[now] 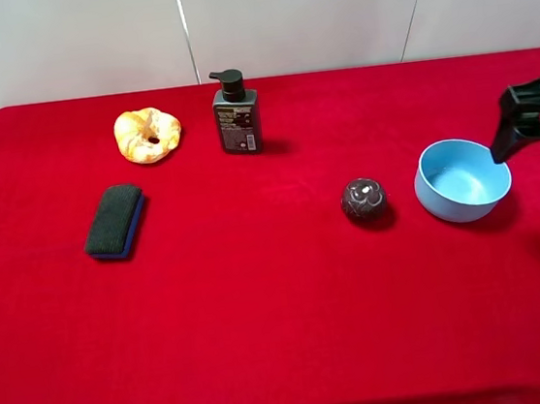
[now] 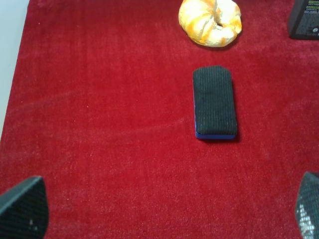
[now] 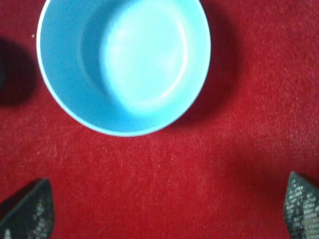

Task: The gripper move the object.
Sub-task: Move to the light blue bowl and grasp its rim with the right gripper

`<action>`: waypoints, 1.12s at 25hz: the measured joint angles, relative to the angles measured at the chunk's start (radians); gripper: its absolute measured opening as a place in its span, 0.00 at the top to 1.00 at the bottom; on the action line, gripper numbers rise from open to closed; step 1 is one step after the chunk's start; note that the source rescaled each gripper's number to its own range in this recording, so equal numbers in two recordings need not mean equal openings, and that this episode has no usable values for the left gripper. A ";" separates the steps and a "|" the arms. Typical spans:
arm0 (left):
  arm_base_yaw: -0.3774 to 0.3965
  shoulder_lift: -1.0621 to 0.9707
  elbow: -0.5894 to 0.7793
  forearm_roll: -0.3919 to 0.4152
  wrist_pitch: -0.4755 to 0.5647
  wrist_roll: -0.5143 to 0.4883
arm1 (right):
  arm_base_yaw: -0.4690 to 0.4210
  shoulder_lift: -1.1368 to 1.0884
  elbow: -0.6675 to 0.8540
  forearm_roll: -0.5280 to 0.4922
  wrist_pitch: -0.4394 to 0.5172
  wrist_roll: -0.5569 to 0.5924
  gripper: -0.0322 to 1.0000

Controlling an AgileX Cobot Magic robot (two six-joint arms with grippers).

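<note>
Right gripper [image 3: 159,206]: 2 fingers [image 3: 27,209] spread wide, holding nothing. Blue bowl [image 3: 124,59] just ahead, on red desk [image 3: 224,149]. Risk: clipping rim, tipping bowl (smooth plastic slides).

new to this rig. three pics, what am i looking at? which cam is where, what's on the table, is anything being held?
It is a two-armed robot working over a red table. The wide picture comes from a camera mounted high, off the arms. The other two come from cameras on each arm's wrist, looking down past the fingertips.

On the table: a light blue bowl, a dark maroon ball, a black pump bottle, a yellow pastry-like ring and a dark sponge block.

The right gripper is open, near the bowl, which looks empty, not touching it. In the wide view only part of that arm shows at the right edge. The left gripper is open too, above bare cloth near the sponge. Nothing is held.
</note>
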 joint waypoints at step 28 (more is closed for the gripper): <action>0.000 0.000 0.000 0.000 0.000 0.000 | -0.096 0.474 -0.091 0.005 -0.245 -0.051 0.00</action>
